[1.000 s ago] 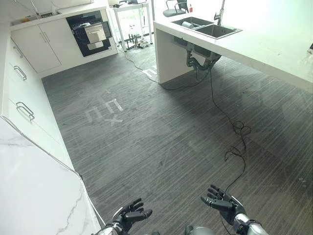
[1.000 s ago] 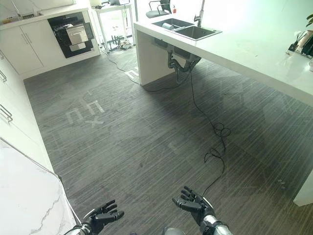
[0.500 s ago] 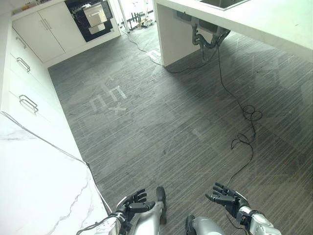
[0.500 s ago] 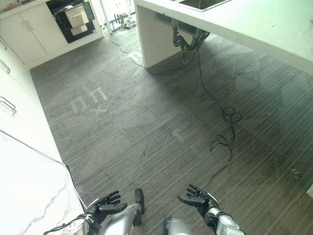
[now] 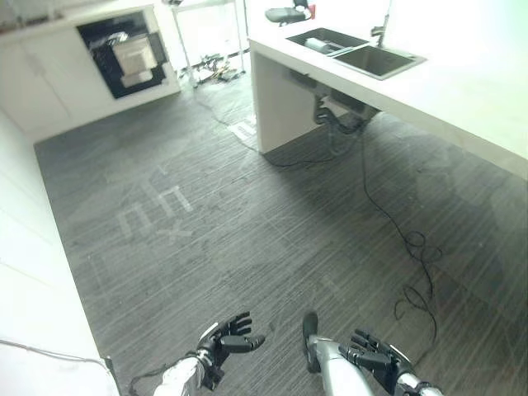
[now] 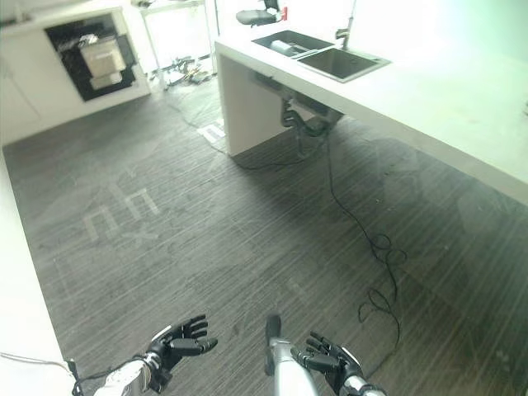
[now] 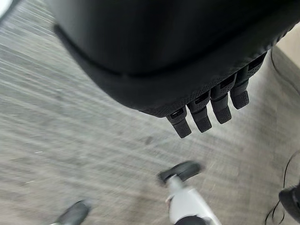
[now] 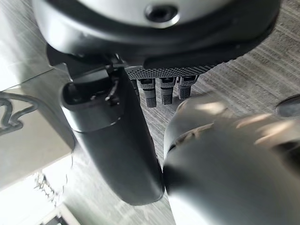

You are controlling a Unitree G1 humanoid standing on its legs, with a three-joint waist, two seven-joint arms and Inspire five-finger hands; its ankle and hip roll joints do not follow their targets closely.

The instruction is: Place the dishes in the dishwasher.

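Observation:
The dishwasher (image 5: 124, 54) stands closed in the far white cabinet row, with a pale panel on its dark front. A greyish dish (image 5: 317, 41) lies in the sink (image 5: 355, 51) on the island counter. Both lie far across the floor from my hands. My left hand (image 5: 229, 335) hovers well above the floor with its fingers (image 7: 212, 110) straight, holding nothing. Beside it, my right hand (image 5: 371, 360) is also open and empty, its fingers (image 8: 161, 90) spread past the thumb (image 8: 112, 136).
The white island counter (image 5: 445, 99) runs along the right. White cabinets (image 5: 21, 247) line the left side. Pale tape marks (image 5: 157, 210) lie on the grey wood floor. An office chair (image 5: 285, 14) and a small table (image 5: 206, 25) stand at the back.
The camera has tilted up and turned right, so the sink is back in view and the marble counter at the left has slid out. Both hands stay open and empty.

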